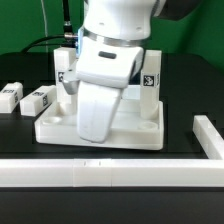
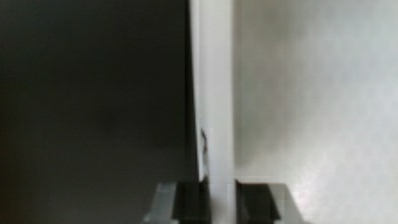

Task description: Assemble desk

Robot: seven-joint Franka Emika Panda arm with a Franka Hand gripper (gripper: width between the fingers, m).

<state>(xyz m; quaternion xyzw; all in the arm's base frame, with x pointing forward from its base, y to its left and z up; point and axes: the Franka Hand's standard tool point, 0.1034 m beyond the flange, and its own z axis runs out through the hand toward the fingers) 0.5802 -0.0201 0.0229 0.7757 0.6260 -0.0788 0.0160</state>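
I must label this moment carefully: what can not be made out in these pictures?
Gripper: exterior view, hidden by the arm; wrist view, cut off by the edge, so open or shut is unclear.
Desk panel: exterior view, middle covered by the arm.
White part at the gripper: wrist view, too blurred to name.
Loose legs: exterior view, tags too small to read.

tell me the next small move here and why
Probably lift the claw clear of the panel and head for the nearer loose leg. Standing legs fill only the back corners, and the front corners look bare. Whether the claw grips anything is unclear.
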